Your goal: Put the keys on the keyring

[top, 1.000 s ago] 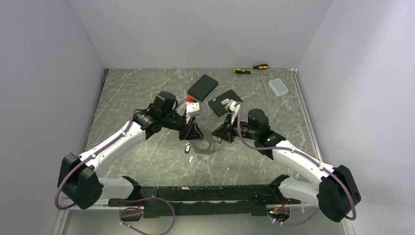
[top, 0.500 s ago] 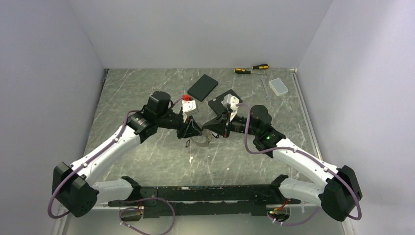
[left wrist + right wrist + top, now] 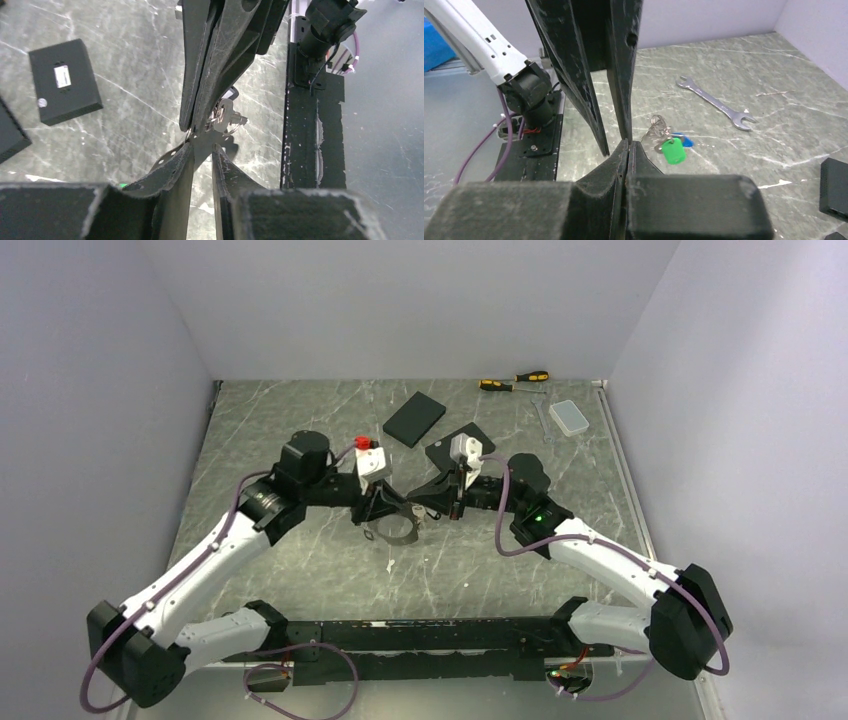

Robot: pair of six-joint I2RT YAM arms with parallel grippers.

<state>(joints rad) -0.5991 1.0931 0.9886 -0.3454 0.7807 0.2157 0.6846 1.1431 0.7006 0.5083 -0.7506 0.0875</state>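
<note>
Mounting rail [image 3: 400, 635], black, is running along the near edge of the marbled table [image 3: 270, 420], carrying both arm bases.

Left gripper [image 3: 202, 150] is reaching in from the near left to mid-table. Its jaws are standing slightly apart, with a strip of table showing through the gap.

Right gripper [image 3: 629, 146] is reaching in from the near right and meeting it tip to tip. Its pads are pressing flat together and pinching the keyring [image 3: 171, 151] by its wire, as far as the left wrist view shows.

Keyring, grey and thin, is curving out from that meeting point and hanging just below both grippers, above the table.

Keys [image 3: 223, 115] are bunching together just beside the meeting fingertips: silver blades, one green head [image 3: 672, 151], and one blue head [image 3: 684, 141] peeping out behind it. Whether they are hanging from the keyring or lying on the table cannot be told.

Wrench [image 3: 716, 102], silver, is lying flat on the table further right, well apart from the keys.

Black boxes [image 3: 414, 418], two, are lying flat beyond the grippers, the right one partly under the right wrist.

Clear box [image 3: 570, 417] is sitting near the far right corner.

Screwdrivers [image 3: 513, 380], yellow and black, are lying at the far edge, left of the clear box.
</note>
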